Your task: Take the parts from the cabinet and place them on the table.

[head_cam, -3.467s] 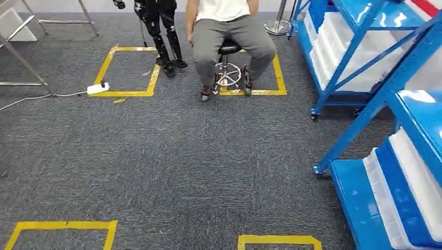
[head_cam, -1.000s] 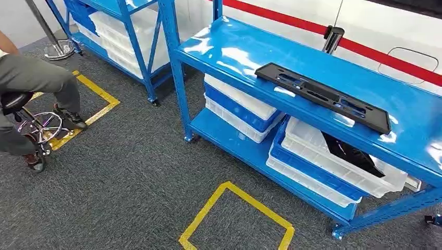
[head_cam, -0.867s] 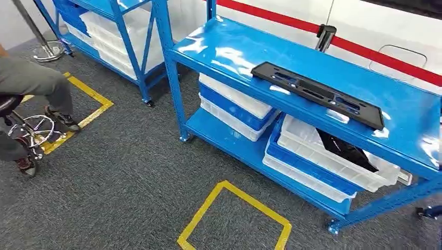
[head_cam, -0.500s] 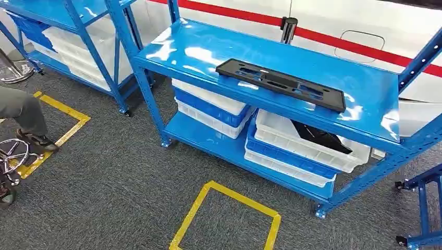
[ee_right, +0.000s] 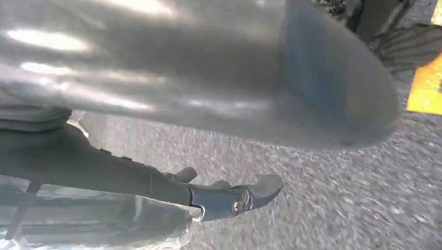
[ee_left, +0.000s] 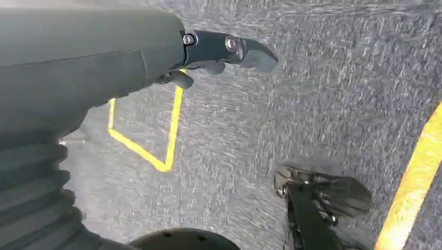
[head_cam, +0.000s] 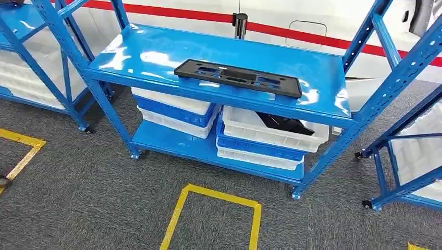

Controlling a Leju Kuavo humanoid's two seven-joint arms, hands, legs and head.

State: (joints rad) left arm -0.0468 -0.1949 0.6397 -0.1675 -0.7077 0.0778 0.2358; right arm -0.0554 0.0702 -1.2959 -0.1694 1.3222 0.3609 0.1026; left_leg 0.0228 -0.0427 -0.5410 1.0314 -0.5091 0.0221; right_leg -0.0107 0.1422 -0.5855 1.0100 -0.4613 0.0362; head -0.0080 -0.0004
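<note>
**Stock entry: black panel on the blue rack, both hands hanging free**

Left hand [ee_left: 156, 57]: seen from its wrist camera hanging over grey carpet [ee_left: 292, 120]. It holds nothing; dark fingers [ee_left: 229, 49] extend past the grey cover, but we cannot tell how far apart they lie. A yellow tape square [ee_left: 156, 140] marks the floor beneath.

Right hand [ee_right: 208, 192]: also hanging over the carpet with nothing in it. The thick grey thumb blocks much of the view, so we cannot tell whether it is spread or curled.

Item one: long flat black plastic panel with cut-out slots [head_cam: 237, 77]. It lies flat on the glossy blue metal top shelf [head_cam: 156, 49] of the rack, along the front edge and slightly toward the right end, skewed a little to that edge. We judge it light and stiff, perhaps flexing along its length if lifted by one end. The shelf looks slick, so the panel may slide when pushed. Best hold, in our view: one hand near each end on the long edges, or fingers hooked through a slot.

Item two: dark part [head_cam: 284, 124] in the white plastic bin [head_cam: 271, 136] on the lower shelf, right side, stacked over a blue bin [head_cam: 258, 147]. Its shape is too hidden to assess.

Also listed: a floor tape square [head_cam: 211, 219] before the rack.
</note>
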